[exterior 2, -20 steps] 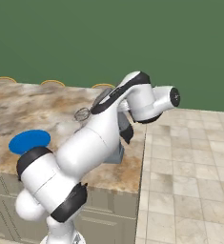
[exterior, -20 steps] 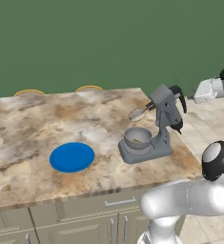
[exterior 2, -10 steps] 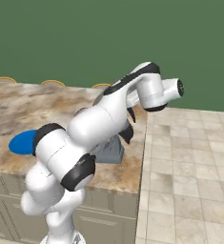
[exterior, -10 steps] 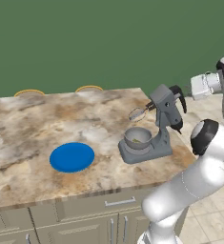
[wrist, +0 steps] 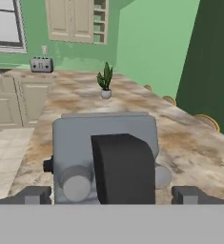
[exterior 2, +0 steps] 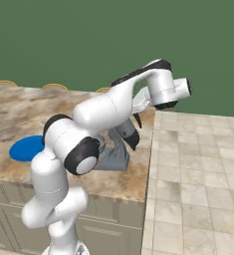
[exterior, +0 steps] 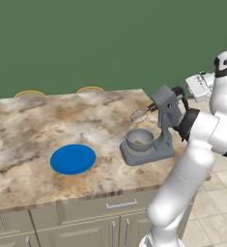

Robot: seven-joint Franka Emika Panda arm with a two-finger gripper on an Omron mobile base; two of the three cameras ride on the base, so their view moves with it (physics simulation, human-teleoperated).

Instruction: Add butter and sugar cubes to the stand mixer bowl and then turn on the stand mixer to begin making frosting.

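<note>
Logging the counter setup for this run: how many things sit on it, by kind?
Stand mixer, with stand mixer bowl: 1
Blue plate: 1
Potted plant: 1
Toaster: 1
Total: 4

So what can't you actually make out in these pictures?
- Bowl contents, left base view: something yellowish inside, too small to tell butter from sugar cubes.
- Stand mixer, right base view: mostly hidden behind the arm.
- Gripper, hand view: just the tips of its open fingers, cut off at the bottom.
</note>
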